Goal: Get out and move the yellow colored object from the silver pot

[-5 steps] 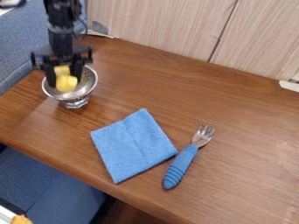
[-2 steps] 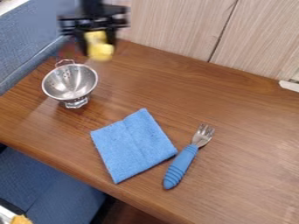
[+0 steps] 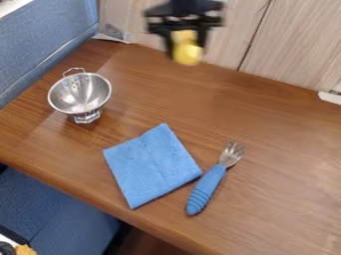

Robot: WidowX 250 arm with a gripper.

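Backed by pale wood-grain panels (image 3: 299,45) in the camera view, with blue fabric-covered padding (image 3: 47,40) along the left: a brown wooden desk (image 3: 279,199). Near the top, around the middle, with the black pincer (image 3: 186,49) hanging down and grasping the yellow object (image 3: 188,56). Held between both fingers, with the rounded lower end poking out below, left of the dark seam in the panels. Out of the silver pot (image 3: 80,94) altogether, and well apart from it, farther right and nearer the top of the view. At the left of the desk, set down with its bowl open, pierced with small holes, with a looped handle (image 3: 75,69) at the far rim. Toward the lower middle, laid flat, a folded blue cloth (image 3: 153,167). Just right of that, lying at a slant, a fork (image 3: 206,189) with a ridged blue handle and metal tines pointing up toward the panels.
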